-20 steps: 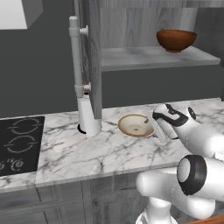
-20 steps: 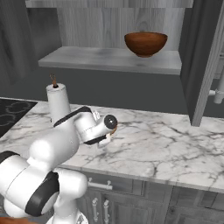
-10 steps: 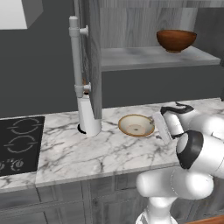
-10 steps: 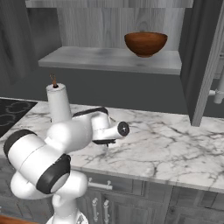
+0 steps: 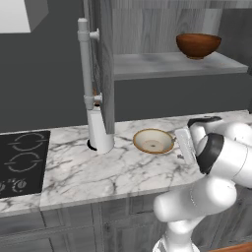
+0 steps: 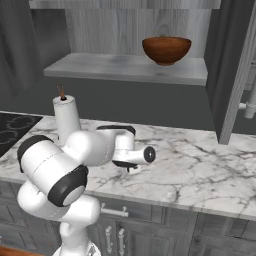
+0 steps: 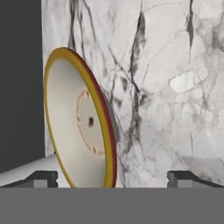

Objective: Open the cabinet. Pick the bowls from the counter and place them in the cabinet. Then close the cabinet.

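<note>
The cream bowl point(image 5: 153, 141) lies on the table point(image 5: 118, 170), beside the white bottle point(image 5: 100, 132); the reddish-brown bowl point(image 5: 198, 45) is already set on the cabinet point(image 6: 127, 67) shelf. The fingers point(image 7: 111, 177) are spread wide and empty, just beside the cream bowl's rim. If they are closed off-centre, the shallow bowl could be tipped or pushed toward the bottle. Compared with a second ago, the arm has been swung away from the bowl

The arm point(image 6: 90, 150) hides the cream bowl in the right base view.
</note>
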You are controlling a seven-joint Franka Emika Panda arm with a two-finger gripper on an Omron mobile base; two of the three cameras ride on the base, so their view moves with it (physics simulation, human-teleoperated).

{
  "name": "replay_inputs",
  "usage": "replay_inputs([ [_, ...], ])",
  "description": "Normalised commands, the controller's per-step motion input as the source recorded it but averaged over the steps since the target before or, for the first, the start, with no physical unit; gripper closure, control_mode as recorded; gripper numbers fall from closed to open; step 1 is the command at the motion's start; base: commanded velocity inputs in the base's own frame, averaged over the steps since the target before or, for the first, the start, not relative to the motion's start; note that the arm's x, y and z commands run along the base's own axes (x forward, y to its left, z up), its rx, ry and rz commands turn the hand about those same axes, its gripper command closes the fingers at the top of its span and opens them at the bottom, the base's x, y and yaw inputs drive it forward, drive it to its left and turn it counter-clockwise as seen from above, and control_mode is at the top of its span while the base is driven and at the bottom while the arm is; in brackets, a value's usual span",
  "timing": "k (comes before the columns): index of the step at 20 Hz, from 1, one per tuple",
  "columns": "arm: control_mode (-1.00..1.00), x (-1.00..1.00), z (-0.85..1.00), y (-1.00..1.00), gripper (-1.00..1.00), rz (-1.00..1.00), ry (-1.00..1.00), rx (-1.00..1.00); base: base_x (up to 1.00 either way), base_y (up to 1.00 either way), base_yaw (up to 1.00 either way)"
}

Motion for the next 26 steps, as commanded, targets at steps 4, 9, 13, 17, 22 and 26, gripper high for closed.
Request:
replay_inputs([
  [4, -1.00, 0.05, -0.08, 0.00, -1.00, 0.00, -0.07, 0.04, 0.00, 0.00, 0.00],
  [9, -1.00, 0.07, -0.10, 0.00, -1.00, 0.00, -0.09, 0.05, 0.00, 0.00, 0.00],
  [13, -1.00, 0.11, -0.07, 0.00, -1.00, 0.00, -0.10, 0.04, 0.00, 0.00, 0.00],
  [17, -1.00, 0.00, 0.00, 0.00, -1.00, 0.00, -0.14, 0.04, 0.00, 0.00, 0.00],
  [22, -1.00, 0.01, -0.10, 0.00, -1.00, 0.00, -0.11, 0.01, 0.00, 0.00, 0.00],
  [26, -1.00, 0.08, -0.25, 0.06, -1.00, 0.00, -0.04, 0.00, 0.00, 0.00, 0.00],
])
